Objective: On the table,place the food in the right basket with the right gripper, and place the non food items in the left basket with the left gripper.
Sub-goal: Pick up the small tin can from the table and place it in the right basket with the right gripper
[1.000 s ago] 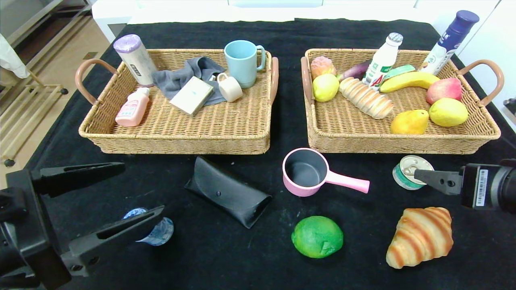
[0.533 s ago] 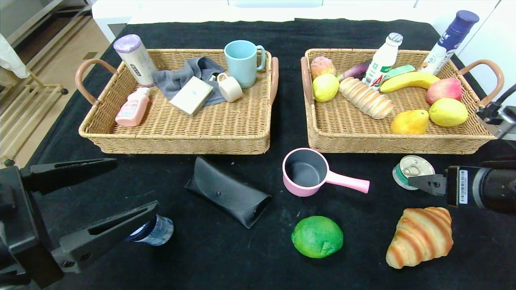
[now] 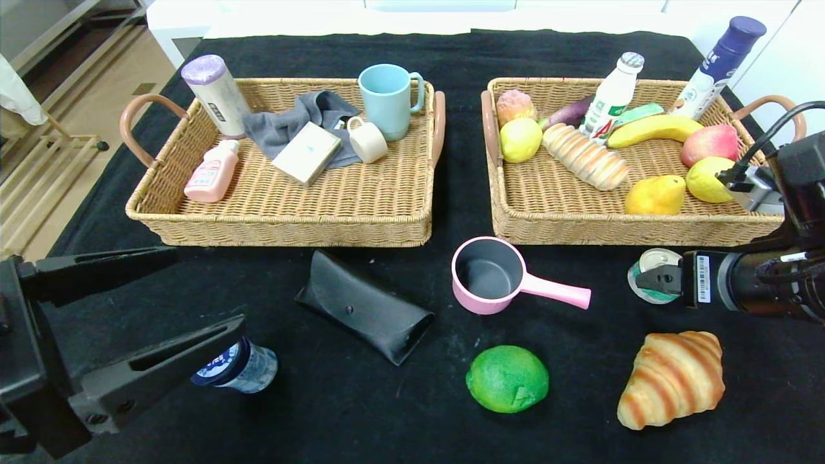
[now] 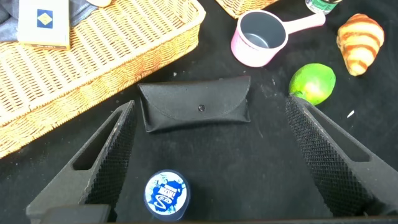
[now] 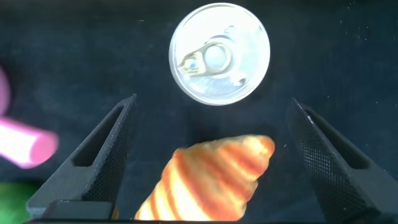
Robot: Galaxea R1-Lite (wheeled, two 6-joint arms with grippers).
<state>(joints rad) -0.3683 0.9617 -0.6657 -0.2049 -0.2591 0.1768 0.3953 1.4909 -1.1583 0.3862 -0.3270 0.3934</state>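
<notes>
On the black table lie a black glasses case, a blue-capped bottle, a pink saucepan, a green fruit, a croissant and a tin can. My left gripper hangs open at the near left, above the bottle and short of the case. My right gripper is open above the gap between can and croissant, holding nothing.
The left basket holds a mug, cloth, box, cups and bottles. The right basket holds fruit, bread and bottles. Both stand behind the loose items. The right arm's cable crosses the right basket's near corner.
The right gripper has moved leftward and now covers part of the can. The left gripper has drawn back slightly toward the near left, uncovering more of the bottle.
</notes>
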